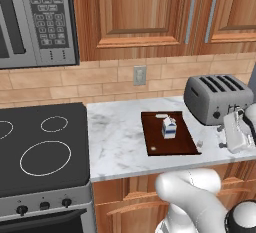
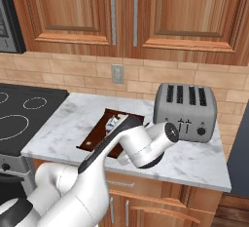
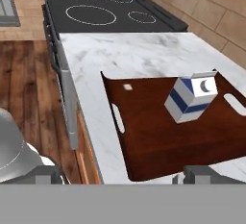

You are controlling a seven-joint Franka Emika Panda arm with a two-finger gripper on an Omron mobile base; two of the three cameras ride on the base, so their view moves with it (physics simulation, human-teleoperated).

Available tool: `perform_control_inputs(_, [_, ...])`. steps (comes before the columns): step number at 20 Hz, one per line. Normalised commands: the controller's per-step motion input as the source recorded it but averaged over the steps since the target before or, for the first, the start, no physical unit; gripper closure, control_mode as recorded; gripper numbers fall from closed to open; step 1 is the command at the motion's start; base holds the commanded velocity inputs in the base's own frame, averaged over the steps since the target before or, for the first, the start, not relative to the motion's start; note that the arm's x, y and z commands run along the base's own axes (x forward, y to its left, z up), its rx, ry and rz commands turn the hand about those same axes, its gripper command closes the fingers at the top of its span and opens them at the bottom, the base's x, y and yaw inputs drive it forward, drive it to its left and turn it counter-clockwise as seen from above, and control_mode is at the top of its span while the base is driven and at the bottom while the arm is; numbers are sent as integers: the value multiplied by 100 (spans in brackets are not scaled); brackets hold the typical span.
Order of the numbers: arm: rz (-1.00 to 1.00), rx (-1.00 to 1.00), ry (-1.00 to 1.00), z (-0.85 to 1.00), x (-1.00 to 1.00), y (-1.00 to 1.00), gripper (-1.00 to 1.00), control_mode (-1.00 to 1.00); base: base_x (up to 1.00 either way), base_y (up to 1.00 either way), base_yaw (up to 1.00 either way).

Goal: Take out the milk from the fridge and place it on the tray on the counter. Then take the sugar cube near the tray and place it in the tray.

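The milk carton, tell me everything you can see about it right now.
The milk is a small white gable-topped carton with blue stripes and a white panel bearing a dark crescent-moon mark. It stands upright on the dark brown tray, toward its far half. Nothing else touches it.

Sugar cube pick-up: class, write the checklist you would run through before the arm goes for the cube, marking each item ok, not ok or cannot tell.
1. Milk placed on the tray: ok, it stands upright there.
2. Gripper open and empty: ok, jaws wide apart, nothing between them.
3. Sugar cube located: ok, on the counter just off the tray's right edge.
4. Room around the cube: ok, the toaster stands behind it, apart.
5. Gripper lined up over the cube: not ok, the hand faces the tray and milk.
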Motion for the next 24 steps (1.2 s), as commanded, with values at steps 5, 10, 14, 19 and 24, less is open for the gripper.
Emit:
perform_control_inputs(5, [1,0,11,-7,41,-1,-100,-100,0,0,0])
perform_control_inputs(10, [0,0,4,-12,15,0,-100,-100,0,0,0])
perform_control_inputs(14, [-2,-2,2,-25,1,0,-100,-100,0,0,0])
perform_control_inputs(19, [-10,-3,0,-21,0,0,-100,-100,0,0,0])
perform_control_inputs(24, [-14,-5,0,-24,6,1,-100,-100,0,0,0])
